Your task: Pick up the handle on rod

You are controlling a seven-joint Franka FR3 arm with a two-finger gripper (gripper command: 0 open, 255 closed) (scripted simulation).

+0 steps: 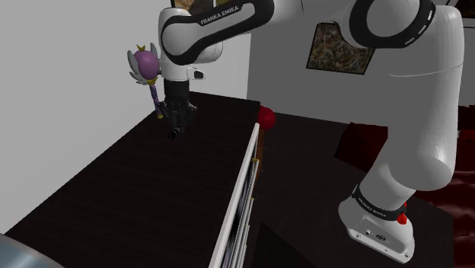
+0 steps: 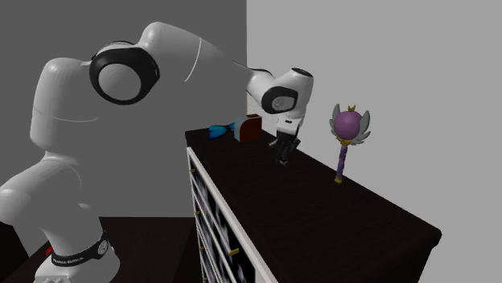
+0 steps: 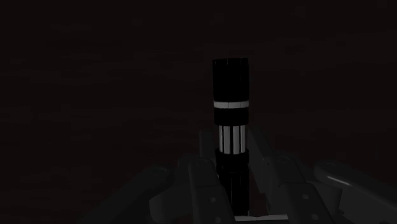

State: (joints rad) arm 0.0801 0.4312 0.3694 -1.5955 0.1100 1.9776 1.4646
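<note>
Black cylindrical handle (image 3: 230, 83), white-banded, in pincer (image 3: 230, 139)

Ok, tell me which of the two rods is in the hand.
The black rod with white bands, clasped in the hand; the purple wand stands upright, apart, on the dresser.

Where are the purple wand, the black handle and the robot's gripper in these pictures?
purple wand (image 2: 347, 125), second exterior view, on its round purple head.
black handle (image 3: 230, 89), wrist view, on its far end past the thin white band.
gripper (image 1: 178, 126), shoulder view, midway between its fingertips.
</note>
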